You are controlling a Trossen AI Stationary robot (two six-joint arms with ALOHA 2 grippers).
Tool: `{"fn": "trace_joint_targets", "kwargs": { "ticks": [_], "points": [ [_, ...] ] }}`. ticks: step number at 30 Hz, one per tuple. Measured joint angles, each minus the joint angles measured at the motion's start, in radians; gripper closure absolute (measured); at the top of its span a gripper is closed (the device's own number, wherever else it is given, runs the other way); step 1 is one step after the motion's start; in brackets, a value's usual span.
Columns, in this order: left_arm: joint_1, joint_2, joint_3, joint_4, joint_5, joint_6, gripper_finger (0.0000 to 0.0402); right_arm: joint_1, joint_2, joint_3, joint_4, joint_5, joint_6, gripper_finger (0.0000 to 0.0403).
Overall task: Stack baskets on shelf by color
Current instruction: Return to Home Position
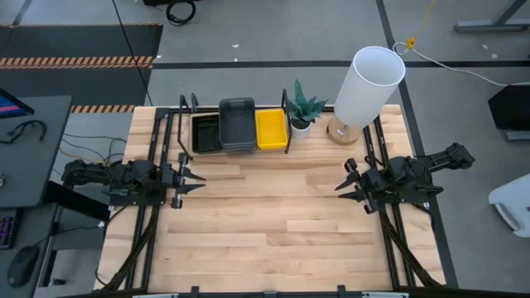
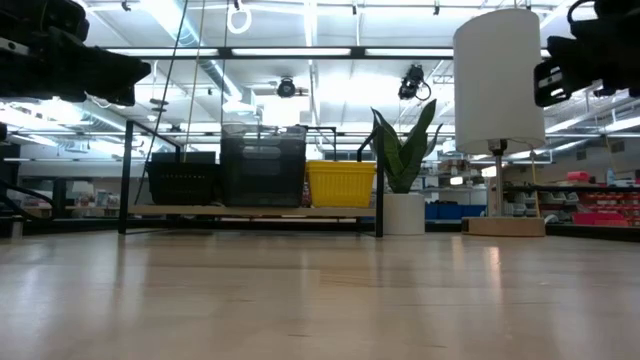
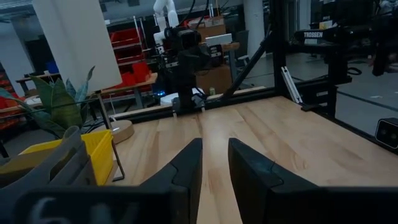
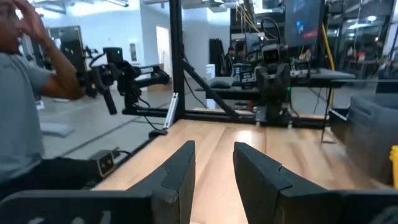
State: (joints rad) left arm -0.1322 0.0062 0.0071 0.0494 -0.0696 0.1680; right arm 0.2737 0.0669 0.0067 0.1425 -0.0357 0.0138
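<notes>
Nearest me, the wooden surface (image 1: 273, 223) is lying bare between the two arms. Over its left edge the left end effector (image 1: 197, 181) is hanging above the wood, its fingers (image 3: 186, 171) standing parted and gripping nothing. Over the right edge the right end effector (image 1: 344, 176) is hovering the same way, its fingers (image 4: 177, 171) spread with a clear gap and empty. The two are facing each other, well apart.

Farther back, the shelf (image 2: 340, 211) is running along the far edge of the surface. I am seeing three groups of baskets sitting on its board in a row: the black baskets (image 1: 205, 132) at the left end, the grey baskets (image 1: 237, 124) in the middle, standing tallest in the low view, and the yellow baskets (image 1: 272, 130) just beside them on the right.

Just past the shelf's right end a white plant pot (image 1: 300, 127) is standing, and then a lamp (image 1: 368, 83) with a white shade. Beyond the surface, a person in a grey shirt (image 4: 18, 93) is showing in the right wrist view.
</notes>
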Motion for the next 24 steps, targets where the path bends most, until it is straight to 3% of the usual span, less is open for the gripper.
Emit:
{"fn": "trace_joint_targets", "kwargs": {
  "ticks": [7,24],
  "points": [
    [0.0,0.0,0.0,0.0,0.0,0.0,0.0315,0.0,0.0,0.0,-0.016,0.043,-0.216,0.0288],
    [0.0,0.0,0.0,0.0,0.0,0.0,0.0315,0.0,0.0,0.0,-0.008,0.043,-0.166,0.0288]
  ]
}}
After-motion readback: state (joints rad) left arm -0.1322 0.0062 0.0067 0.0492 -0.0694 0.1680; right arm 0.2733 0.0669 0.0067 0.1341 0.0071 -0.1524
